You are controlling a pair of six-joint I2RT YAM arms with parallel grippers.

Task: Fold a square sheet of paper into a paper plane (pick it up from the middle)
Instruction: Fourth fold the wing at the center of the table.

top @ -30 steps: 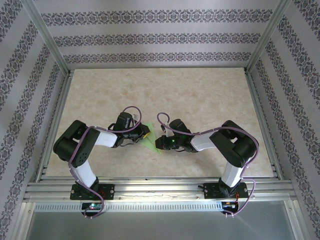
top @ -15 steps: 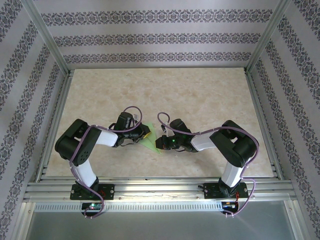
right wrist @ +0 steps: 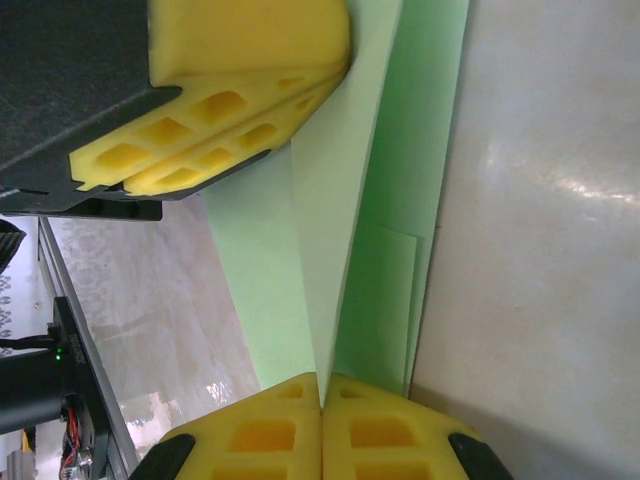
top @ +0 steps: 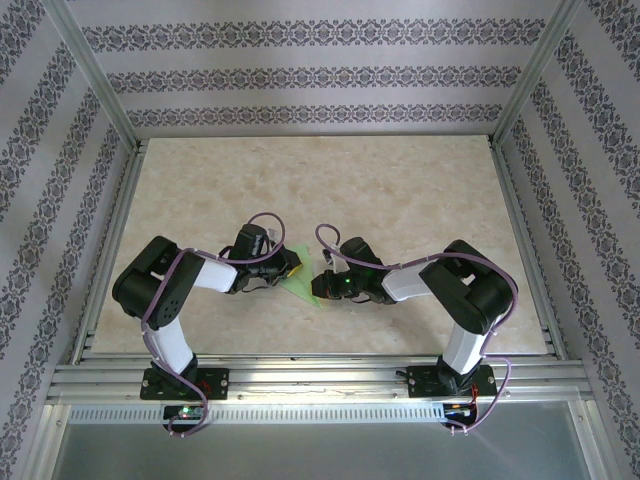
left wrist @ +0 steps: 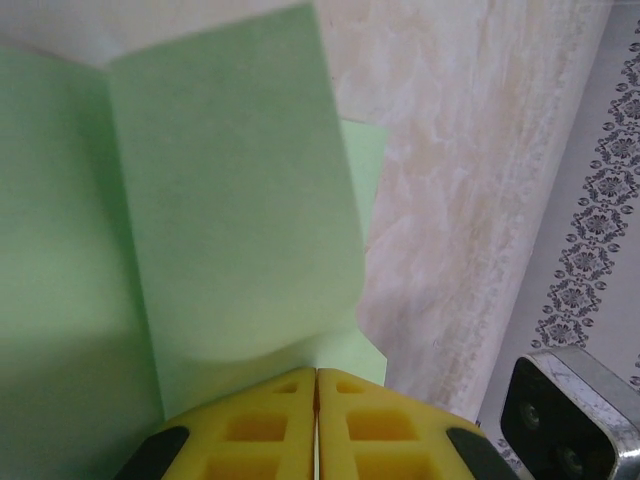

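Green square sheet of paper (left wrist: 230, 200) is clamped by left gripper (left wrist: 317, 374) and right gripper (right wrist: 322, 380) — edges are best kept aligned.

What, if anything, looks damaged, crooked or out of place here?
Nothing looks torn or spilled. The thin pale green paper sheet is partly folded, pinched by the closed left gripper and right gripper. One flap bows up near the left gripper instead of lying flat.
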